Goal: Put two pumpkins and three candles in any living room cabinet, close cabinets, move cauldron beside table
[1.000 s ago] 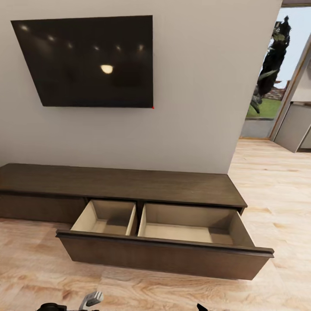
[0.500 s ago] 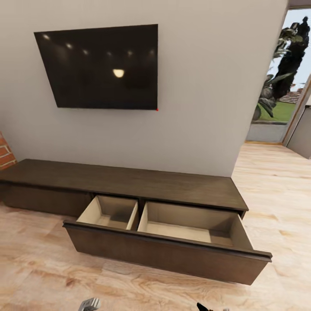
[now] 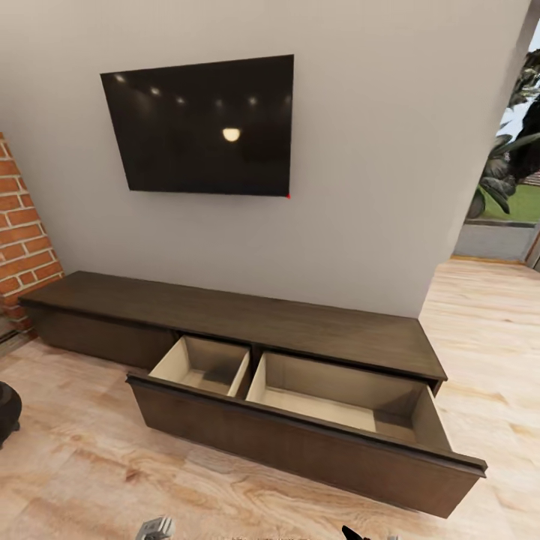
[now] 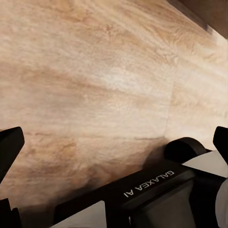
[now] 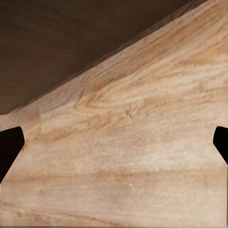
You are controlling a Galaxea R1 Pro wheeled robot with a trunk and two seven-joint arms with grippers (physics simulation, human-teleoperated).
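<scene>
At the far left edge of the head view, a rounded black shape (image 3: 6, 411) sits on the floor, cut off by the frame; it may be the round-bellied black cauldron, but too little shows to be sure. Behind it rises a red brick wall (image 3: 22, 225). The long low dark-brown wooden cabinet (image 3: 225, 311) stretches from the brick along a plain pale grey wall (image 3: 360, 187), and its bare top carries nothing. One wide handle-less drawer front (image 3: 300, 446) is pulled well out over the light wood-plank floor (image 3: 82, 465), exposing two pale wood compartments side by side: a smaller left compartment (image 3: 201, 364) and a larger right compartment (image 3: 337, 394), both without contents. Above the cabinet a flat black television screen (image 3: 206, 126) hangs on the wall, reflecting small ceiling lights. To the right, an opening shows green garden foliage (image 3: 510, 161) outdoors. At the bottom edge, a grey part of the left arm (image 3: 157, 527) and a dark tip of the right arm (image 3: 351, 533) just peek in. In the left wrist view the left gripper (image 4: 114, 142) has its dark fingertips spread to the frame edges, holding nothing, over floor planks with a black robot part marked GALAXEA AI (image 4: 147, 183) below. In the right wrist view the right gripper (image 5: 116, 140) is likewise spread wide and unladen, above floor beside a dark brown cabinet face (image 5: 71, 42).
</scene>
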